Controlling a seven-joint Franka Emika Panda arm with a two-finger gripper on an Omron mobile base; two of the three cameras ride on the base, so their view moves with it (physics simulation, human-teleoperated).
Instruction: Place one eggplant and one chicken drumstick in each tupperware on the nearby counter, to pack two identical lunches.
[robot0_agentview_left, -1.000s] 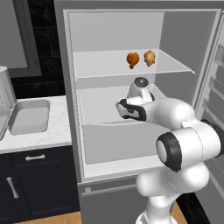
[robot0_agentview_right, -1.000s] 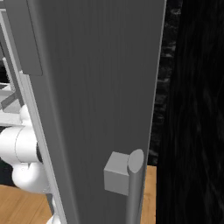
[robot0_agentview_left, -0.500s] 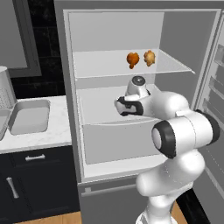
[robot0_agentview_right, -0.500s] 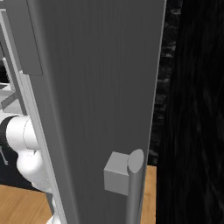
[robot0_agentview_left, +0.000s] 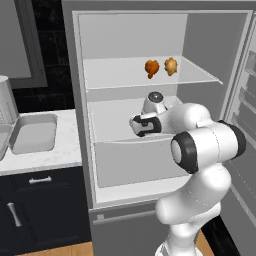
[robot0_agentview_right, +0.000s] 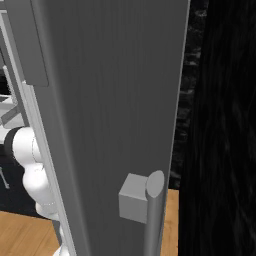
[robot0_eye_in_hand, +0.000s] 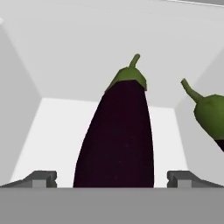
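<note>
My hand (robot0_eye_in_hand: 112, 181) is spread, one eggplant (robot0_eye_in_hand: 118, 140) lying between its fingertips, a second eggplant (robot0_eye_in_hand: 210, 116) just right. Beyond, up a shelf, two drumsticks (robot0_agentview_left: 151, 68). The fridge door (robot0_agentview_right: 110, 100) blocks my right camera. Tupperware (robot0_agentview_left: 34, 133) sits left on the worktop (robot0_agentview_left: 50, 160). The arm's elbow has swung higher since earlier.

Left base view from behind-left, facing open fridge (robot0_agentview_left: 150, 100), right base view close against fridge door (robot0_agentview_right: 110, 100), hand view near eggplant (robot0_eye_in_hand: 118, 140), white arm (robot0_agentview_left: 205, 150) shared.
</note>
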